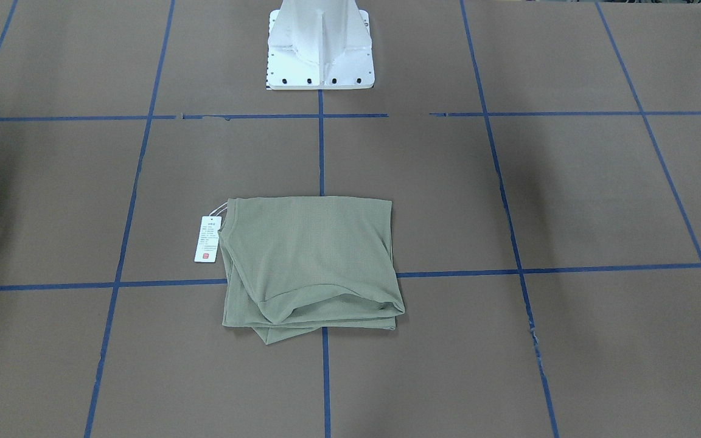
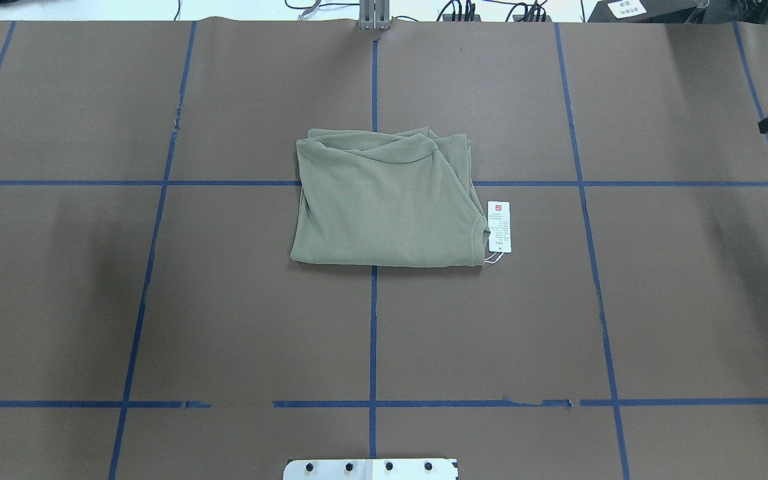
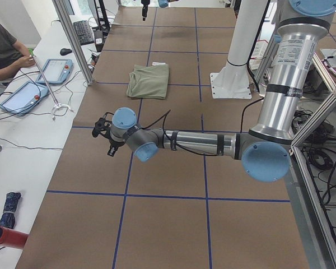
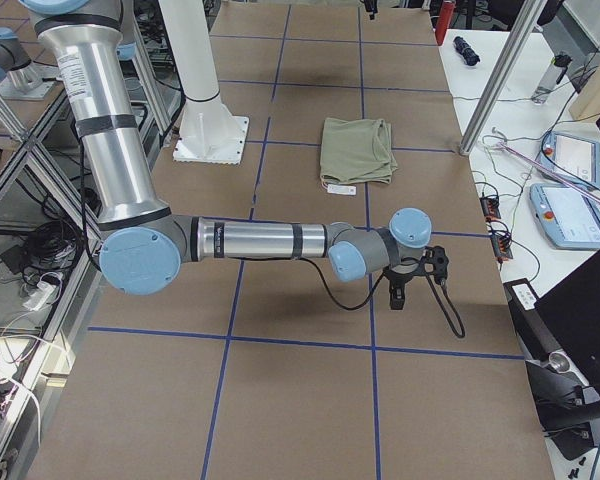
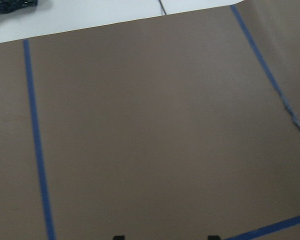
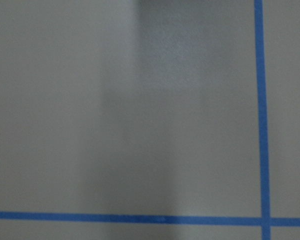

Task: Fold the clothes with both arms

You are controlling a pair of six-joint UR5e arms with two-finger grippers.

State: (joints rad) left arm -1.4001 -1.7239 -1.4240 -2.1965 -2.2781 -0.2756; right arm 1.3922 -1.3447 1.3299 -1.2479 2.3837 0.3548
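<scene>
Overhead exterior coverage puts the sage-green shirt (image 2: pixel 384 207) near the middle of the table (image 2: pixel 157 300). It lies across the crossing of two blue tape lines (image 2: pixel 373 333), gathered into a compact rectangle several layers thick. Its white hang tag (image 2: pixel 499 227) rests flat on the paper just beside the edge toward the robot's right. Layered hems bunch along the far edge, which suggests the folding is essentially done, and the central spot is probably chosen so both arms reach it equally. Neither arm is near the garment: the left arm (image 3: pixel 201 143) stretches low and level over the table well to one side, and the right arm (image 4: pixel 260 240) mirrors it on the other. That posture reads as standing clear so the result lies unobstructed. The left gripper (image 5: pixel 165 237) has its fingertips (image 5: pixel 119 237) spread wide with only bare brown paper between them, gripping nothing. The right gripper (image 4: pixel 420 272) appears only as a dark shape at the arm's end, and its wrist camera shows just paper and tape, but it is parted nearly all the way.
</scene>
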